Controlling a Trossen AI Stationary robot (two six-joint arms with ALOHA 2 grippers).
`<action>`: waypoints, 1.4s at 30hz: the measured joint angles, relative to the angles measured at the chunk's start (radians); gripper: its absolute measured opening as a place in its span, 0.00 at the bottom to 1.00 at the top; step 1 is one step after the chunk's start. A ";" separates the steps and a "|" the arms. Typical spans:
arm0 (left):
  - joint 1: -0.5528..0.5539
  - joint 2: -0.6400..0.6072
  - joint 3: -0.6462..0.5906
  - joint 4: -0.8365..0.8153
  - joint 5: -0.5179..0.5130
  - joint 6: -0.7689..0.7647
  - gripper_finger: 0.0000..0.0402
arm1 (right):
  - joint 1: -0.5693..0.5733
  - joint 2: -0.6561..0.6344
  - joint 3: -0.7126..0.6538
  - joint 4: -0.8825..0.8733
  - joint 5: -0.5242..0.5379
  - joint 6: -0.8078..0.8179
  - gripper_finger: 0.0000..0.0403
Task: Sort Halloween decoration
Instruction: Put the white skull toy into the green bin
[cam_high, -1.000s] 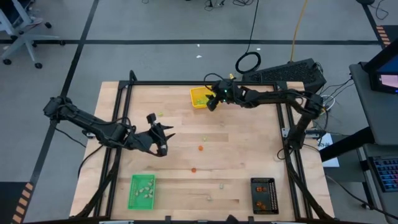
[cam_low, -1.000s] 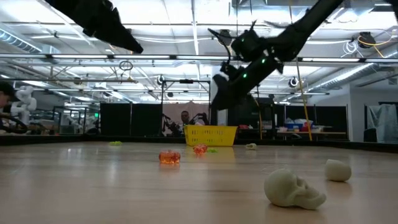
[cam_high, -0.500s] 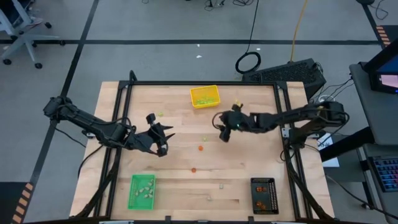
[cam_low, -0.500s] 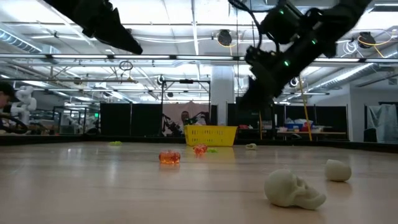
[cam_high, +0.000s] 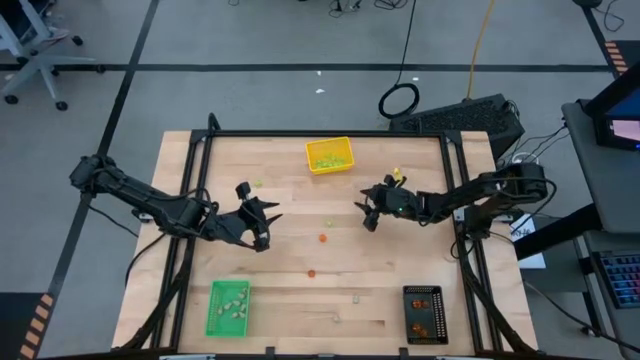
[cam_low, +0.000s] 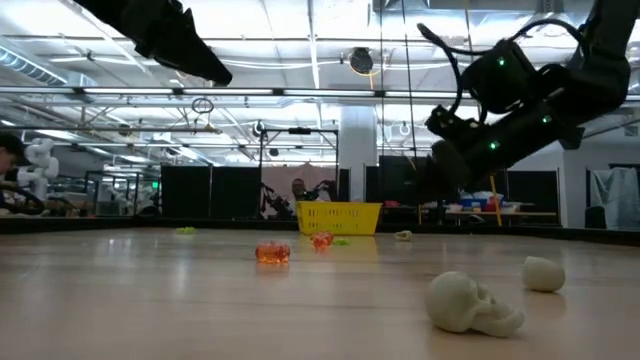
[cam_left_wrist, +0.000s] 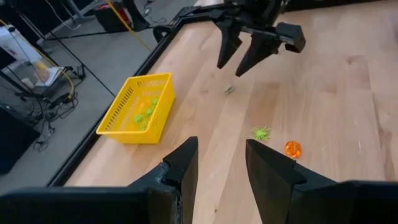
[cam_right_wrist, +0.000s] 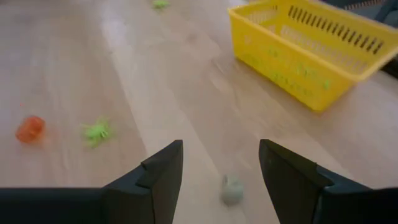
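Right gripper (cam_high: 367, 210), jaws apart and empty, hovers near the yellow basket (cam_high: 329, 155) over a beige piece (cam_right_wrist: 232, 189), lined up to grab. Left gripper (cam_high: 262, 222), jaws apart, waits well apart from basket. Orange piece (cam_high: 322, 238) lies loose.

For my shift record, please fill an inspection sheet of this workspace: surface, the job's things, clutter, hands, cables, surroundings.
Surface: wooden table, dark frame around it.
Job's things: yellow tray holds green pieces; green tray holds pale pieces; black tray holds orange pieces. Loose on the table: orange pieces, a green spider, pale skulls.
Clutter: nothing seen.
Hands: left hand open, empty, above the table's left half. Right hand open, empty, above a small pale piece.
Cables: coil on the floor behind the table; cables along both arms.
Surroundings: office chair, a person far behind the table.
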 joint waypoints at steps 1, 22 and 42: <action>0.000 0.000 0.000 -0.002 0.000 0.000 0.33 | 0.000 0.011 -0.002 0.000 0.001 0.006 0.49; 0.002 0.000 0.000 0.008 0.000 0.005 0.33 | -0.038 0.326 0.004 0.232 0.002 0.069 0.47; 0.002 0.000 0.000 -0.011 0.003 0.006 0.33 | 0.003 0.338 0.005 0.203 -0.011 0.083 0.09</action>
